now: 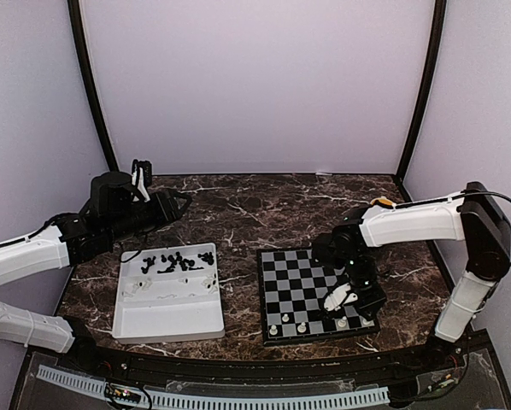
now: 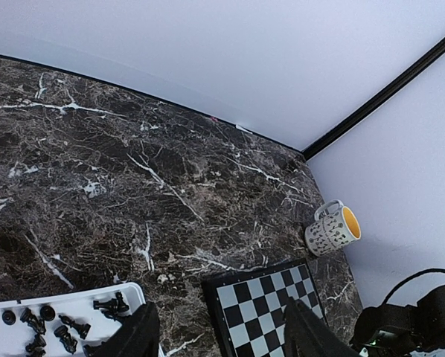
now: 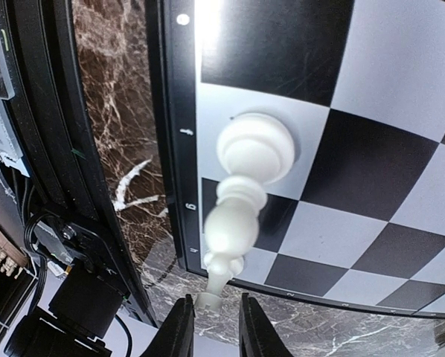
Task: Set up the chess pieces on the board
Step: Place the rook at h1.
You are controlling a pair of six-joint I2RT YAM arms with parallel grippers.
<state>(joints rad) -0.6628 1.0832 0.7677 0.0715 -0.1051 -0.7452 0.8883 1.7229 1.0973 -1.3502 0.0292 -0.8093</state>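
Two arms flank a dark marble table (image 1: 238,213). At the left, the left gripper (image 2: 219,338) hangs raised above the far-left part, its fingers (image 2: 137,335) spread wide and grasping nothing. Near it lies a white tray (image 1: 170,320) with black chess pieces (image 1: 174,260) heaped along its far side. Right of the tray sits the board (image 1: 294,282), with a few white chess pieces (image 1: 302,326) standing along its near edge. Over the board's near-right corner, the right gripper (image 3: 215,323) points down at a white piece (image 3: 234,216) standing by the board's edge. Its narrowly parted fingers bracket the top of the piece, but whether they pinch it or have let go I cannot tell. A mug (image 2: 330,229) stands far right.
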